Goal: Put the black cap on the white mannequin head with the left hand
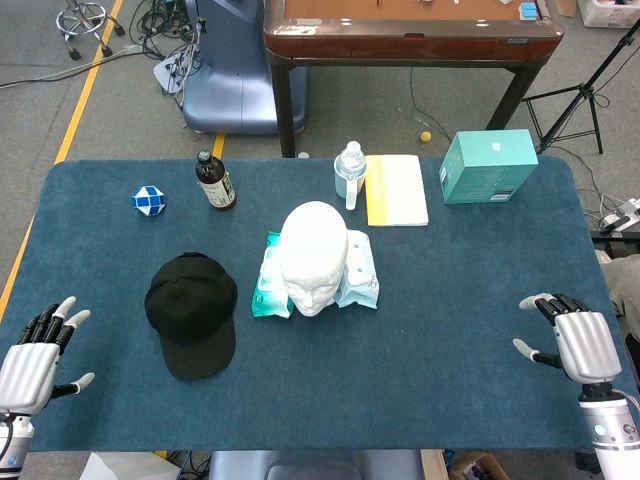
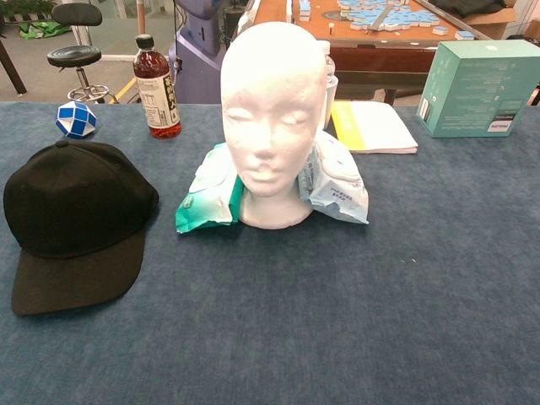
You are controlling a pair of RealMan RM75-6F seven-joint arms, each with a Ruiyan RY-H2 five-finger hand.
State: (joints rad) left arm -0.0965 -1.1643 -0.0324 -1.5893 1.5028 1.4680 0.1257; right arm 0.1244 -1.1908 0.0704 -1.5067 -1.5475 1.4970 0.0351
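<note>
The black cap [image 1: 191, 313] [image 2: 74, 219] lies flat on the blue table, brim toward the front edge, left of centre. The white mannequin head [image 1: 314, 257] [image 2: 272, 118] stands upright in the middle of the table, bare, facing the front. My left hand [image 1: 32, 363] hovers at the front left corner, fingers spread and holding nothing, well to the left of the cap. At the front right edge my right hand [image 1: 574, 342] is open and empty as well. Neither hand shows in the chest view.
Wet-wipe packs [image 1: 270, 283] [image 2: 333, 181] flank the mannequin's base. Behind stand a dark bottle [image 1: 214, 181] [image 2: 157, 84], a clear water bottle [image 1: 349, 172], a yellow-edged notebook [image 1: 396, 189] [image 2: 371, 126], a teal box [image 1: 490, 166] [image 2: 481, 89] and a blue-white puzzle toy [image 1: 148, 200] [image 2: 76, 119].
</note>
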